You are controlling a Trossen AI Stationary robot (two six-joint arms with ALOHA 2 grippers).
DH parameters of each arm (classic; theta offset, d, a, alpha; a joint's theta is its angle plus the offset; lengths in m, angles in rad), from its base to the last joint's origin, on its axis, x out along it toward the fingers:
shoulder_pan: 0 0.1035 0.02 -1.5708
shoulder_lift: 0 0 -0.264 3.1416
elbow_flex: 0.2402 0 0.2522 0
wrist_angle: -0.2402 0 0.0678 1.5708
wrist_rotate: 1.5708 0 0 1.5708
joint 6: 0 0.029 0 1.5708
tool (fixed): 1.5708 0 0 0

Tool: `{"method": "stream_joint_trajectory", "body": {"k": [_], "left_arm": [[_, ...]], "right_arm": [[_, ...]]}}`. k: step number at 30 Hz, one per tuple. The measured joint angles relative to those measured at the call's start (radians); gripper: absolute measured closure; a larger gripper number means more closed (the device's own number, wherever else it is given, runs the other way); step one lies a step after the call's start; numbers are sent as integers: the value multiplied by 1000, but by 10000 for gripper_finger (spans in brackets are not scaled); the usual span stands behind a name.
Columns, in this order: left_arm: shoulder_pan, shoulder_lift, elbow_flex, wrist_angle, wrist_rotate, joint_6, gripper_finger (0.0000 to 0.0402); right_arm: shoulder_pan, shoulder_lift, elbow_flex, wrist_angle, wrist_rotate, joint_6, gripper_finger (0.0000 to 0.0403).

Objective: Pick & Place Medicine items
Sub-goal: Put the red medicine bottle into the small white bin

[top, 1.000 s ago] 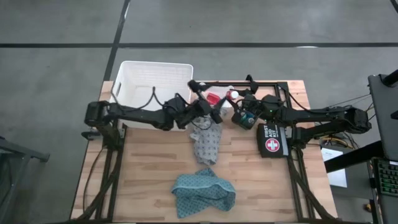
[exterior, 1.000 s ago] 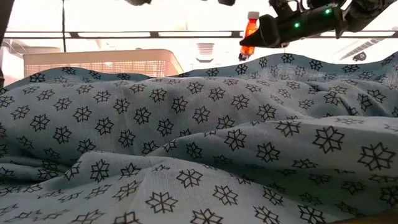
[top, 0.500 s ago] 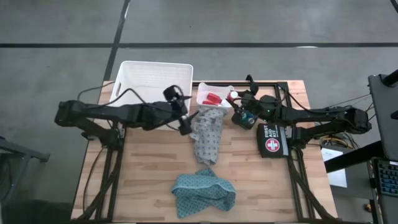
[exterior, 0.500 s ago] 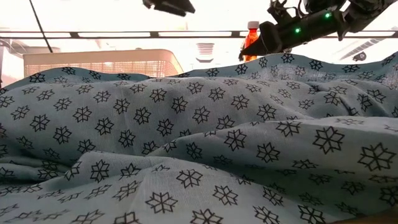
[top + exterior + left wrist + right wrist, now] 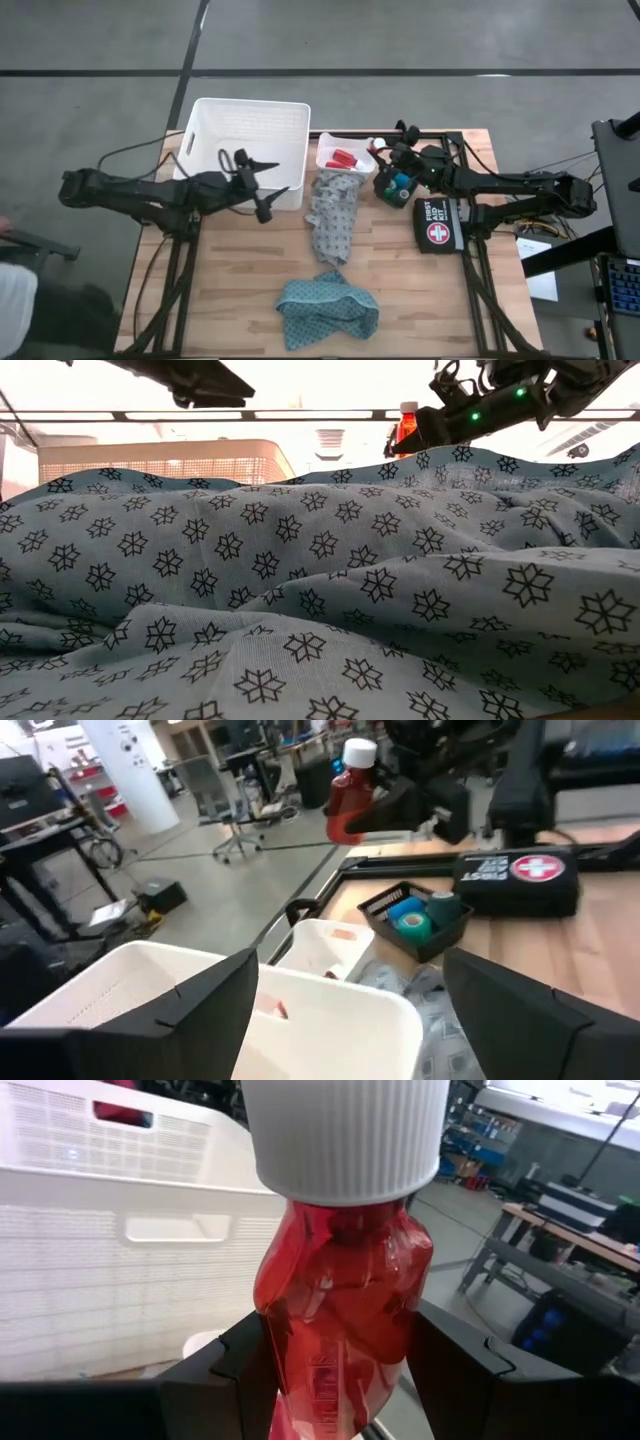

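From above, the right end effector [image 5: 387, 155] clamps a red bottle [image 5: 378, 152] just right of the small white tray [image 5: 345, 151]; the left end effector [image 5: 258, 178], fingers apart, waits by the big white basket [image 5: 250, 125]. At bench level, the bottle [image 5: 405, 423] stands upright, cap up. The right wrist shows it [image 5: 341, 1295] clamped.

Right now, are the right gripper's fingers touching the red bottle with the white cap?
Touching. The right wrist view shows the red bottle pinched between the right gripper's two dark fingers, pressed against both its sides. The left wrist view shows it held up.
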Motion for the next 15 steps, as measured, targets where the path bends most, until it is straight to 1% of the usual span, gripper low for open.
{"method": "stream_joint_trajectory", "body": {"k": [3, 6, 8, 11, 15], "left_arm": [[0, -71, -42, 8, 53, -8, 82], [0, -113, -61, 10, 103, -18, 84], [0, -126, -65, 9, 132, -25, 85], [0, -130, -65, 7, 151, -27, 84], [0, -129, -65, -17, 151, -28, 82]], "right_arm": [[-15, 0, 0, 13, -2, -2, 220], [-18, 0, 0, 14, -5, -1, 220], [-17, 0, 0, 14, -41, 1, 220], [-17, 0, 0, 14, -108, 22, 220], [-16, 0, 15, -2, -119, 53, 220]]}}
